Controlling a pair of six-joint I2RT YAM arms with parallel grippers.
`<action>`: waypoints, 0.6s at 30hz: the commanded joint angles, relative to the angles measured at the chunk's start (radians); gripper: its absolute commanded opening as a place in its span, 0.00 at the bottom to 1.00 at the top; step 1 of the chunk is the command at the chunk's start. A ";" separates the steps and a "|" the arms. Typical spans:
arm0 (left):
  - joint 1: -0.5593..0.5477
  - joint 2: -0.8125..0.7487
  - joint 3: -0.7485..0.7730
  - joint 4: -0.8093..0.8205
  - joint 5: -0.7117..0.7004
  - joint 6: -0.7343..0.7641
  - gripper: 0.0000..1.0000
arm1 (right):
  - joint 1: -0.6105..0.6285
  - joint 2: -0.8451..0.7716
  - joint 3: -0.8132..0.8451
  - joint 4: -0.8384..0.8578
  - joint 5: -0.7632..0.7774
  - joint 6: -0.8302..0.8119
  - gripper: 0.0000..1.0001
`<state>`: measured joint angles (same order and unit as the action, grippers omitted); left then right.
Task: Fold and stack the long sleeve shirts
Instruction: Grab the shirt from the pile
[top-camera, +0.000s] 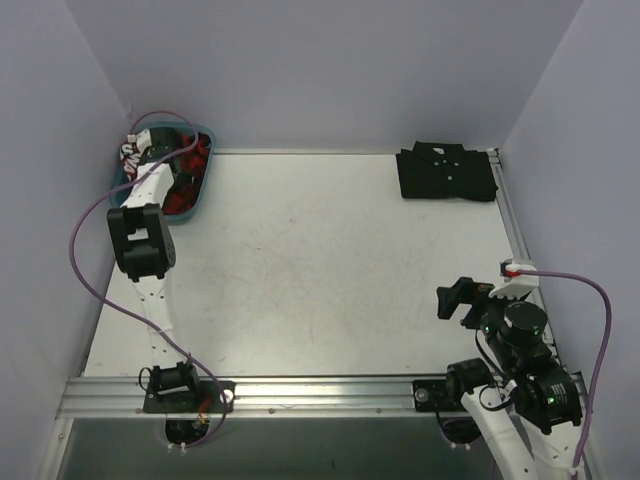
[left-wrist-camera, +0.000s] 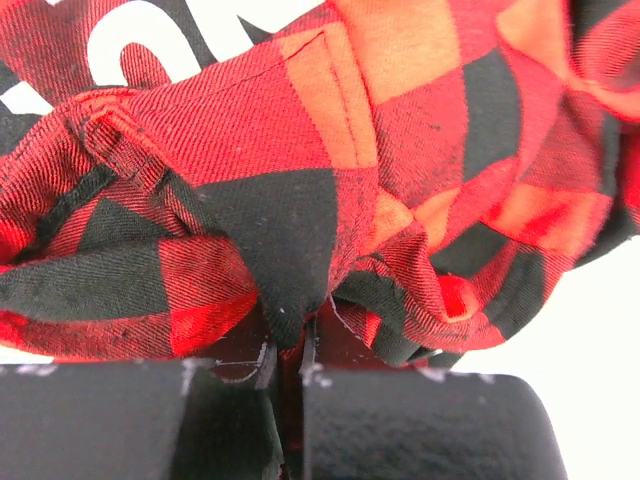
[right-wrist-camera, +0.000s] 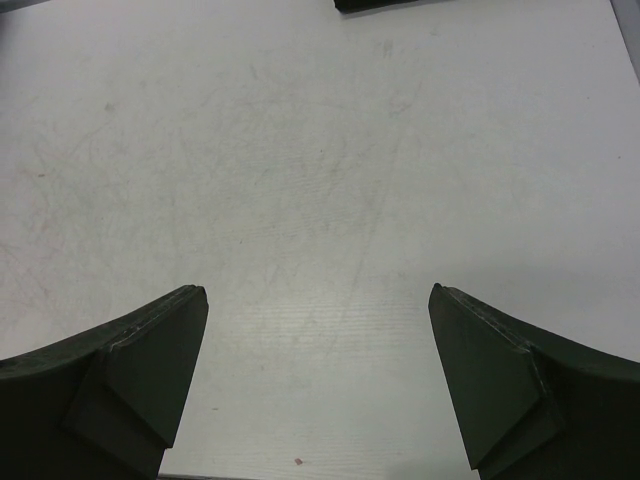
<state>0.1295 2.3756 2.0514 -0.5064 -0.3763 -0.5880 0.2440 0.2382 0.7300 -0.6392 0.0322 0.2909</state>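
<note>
The red-and-black plaid shirt (top-camera: 188, 190) lies bunched in the teal bin (top-camera: 207, 180) at the far left corner. My left gripper (top-camera: 152, 150) reaches into the bin; in the left wrist view it (left-wrist-camera: 288, 345) is shut on a fold of the plaid shirt (left-wrist-camera: 300, 150), whose white letters (left-wrist-camera: 150, 40) show at the top left. The black shirt (top-camera: 446, 172) lies folded flat at the far right of the table, its edge just visible in the right wrist view (right-wrist-camera: 370, 4). My right gripper (top-camera: 455, 300) hovers open and empty over bare table (right-wrist-camera: 318, 300) at the near right.
White walls close in the table on the left, back and right. A metal rail (top-camera: 300, 390) runs along the near edge by the arm bases. A purple cable (top-camera: 85, 230) loops beside the left arm.
</note>
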 joint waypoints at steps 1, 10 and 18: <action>-0.019 -0.220 -0.010 0.205 0.014 0.069 0.00 | 0.006 0.007 0.042 0.026 -0.025 -0.016 1.00; -0.280 -0.483 0.232 0.237 -0.004 0.258 0.00 | 0.006 -0.030 0.101 0.012 -0.025 -0.022 1.00; -0.577 -0.682 0.373 0.123 0.080 0.298 0.00 | 0.005 -0.046 0.187 -0.022 -0.060 -0.013 1.00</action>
<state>-0.4259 1.8160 2.4409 -0.3996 -0.3279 -0.3210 0.2440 0.2043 0.8799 -0.6621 0.0010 0.2855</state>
